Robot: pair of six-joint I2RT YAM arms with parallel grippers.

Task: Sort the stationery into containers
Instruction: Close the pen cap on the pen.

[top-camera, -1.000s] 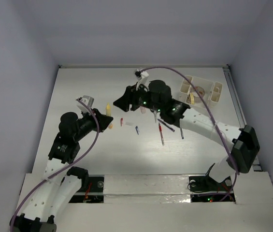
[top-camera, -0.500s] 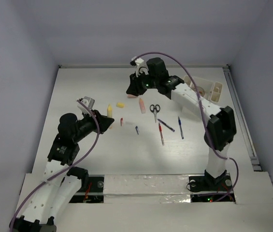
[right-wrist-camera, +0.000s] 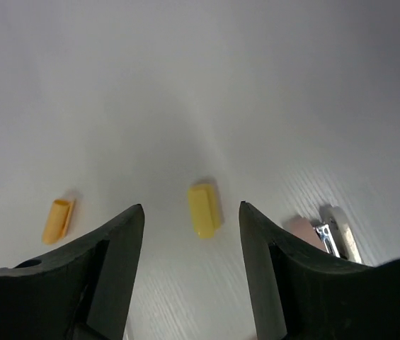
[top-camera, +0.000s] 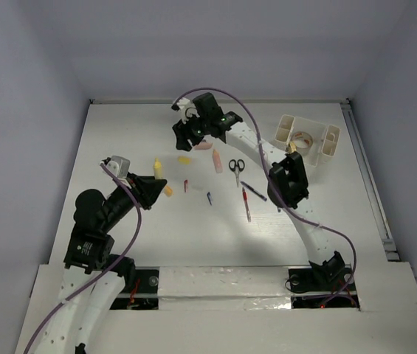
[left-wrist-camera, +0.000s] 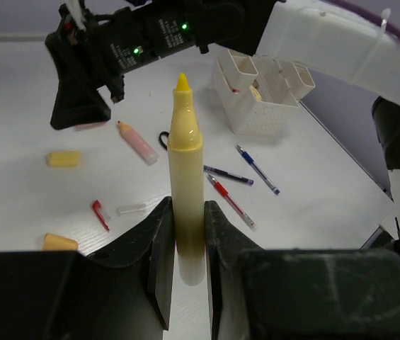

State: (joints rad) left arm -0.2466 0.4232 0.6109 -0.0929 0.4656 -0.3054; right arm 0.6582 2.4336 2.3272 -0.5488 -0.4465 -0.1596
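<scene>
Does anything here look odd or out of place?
Yes. The yellow marker in the left gripper has a bare tip, and a loose yellow cap lies apart from it, under the open right gripper.

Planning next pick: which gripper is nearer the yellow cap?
Right: right gripper hovers open over the yellow cap; left gripper, shut on the yellow highlighter, sits off near-left.

An organizer (top-camera: 308, 139) stands near the desk's (top-camera: 119, 133) far right corner. Scissors (top-camera: 236, 167) lie mid-desk, with pens (top-camera: 246, 203) just toward the front edge. Left of the scissors lie a loose marker (top-camera: 217, 161), then a small block (top-camera: 184, 159) below the right hand (top-camera: 185, 136). Nearer the left edge, the left hand (left-wrist-camera: 185, 212) grips a held marker (left-wrist-camera: 185, 163).
</scene>
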